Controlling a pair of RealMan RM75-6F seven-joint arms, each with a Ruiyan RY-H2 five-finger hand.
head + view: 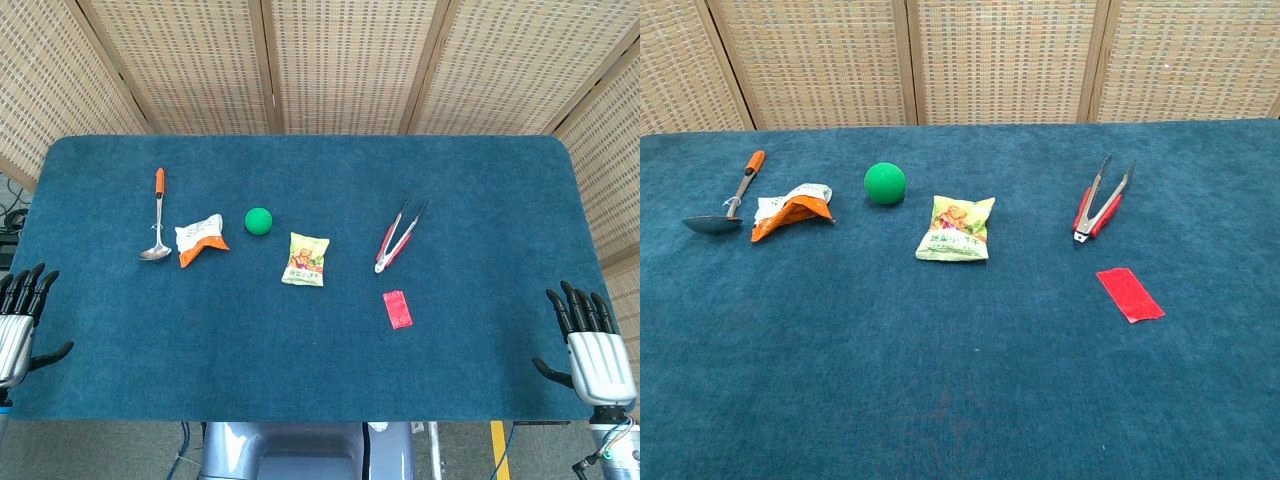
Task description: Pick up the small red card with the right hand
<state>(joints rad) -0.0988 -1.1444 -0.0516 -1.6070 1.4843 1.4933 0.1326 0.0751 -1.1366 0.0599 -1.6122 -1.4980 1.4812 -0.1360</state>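
The small red card (397, 309) lies flat on the blue worktop (300, 380) in the lower right of centre in the head view, turned slightly off square, and nothing touches it; in the chest view the same card (1130, 294) sits right of centre in the middle band of the frame. Just above it in both views lie the red-handled tongs (399, 236), their arms spread in a narrow V pointing to the upper right, close to the card but apart from it. The right robot hand (594, 352) shows at the lower right edge of the head view, by the worktop's corner, released with its fingers apart and pointing up the frame, grasping nothing and well apart from the card. The left robot hand (18, 318) shows at the lower left edge in the same way, fingers spread and holding nothing. Neither shows in the chest view. Toward the centre lies a yellow-green snack packet (305, 260), with a green ball (258, 221) to its upper left. Further left lies a crumpled orange and white wrapper (199, 238), and just beside it a metal ladle with an orange handle (157, 217), bowl toward the bottom of the frame. Woven wicker screens (340, 60) stand behind the worktop.
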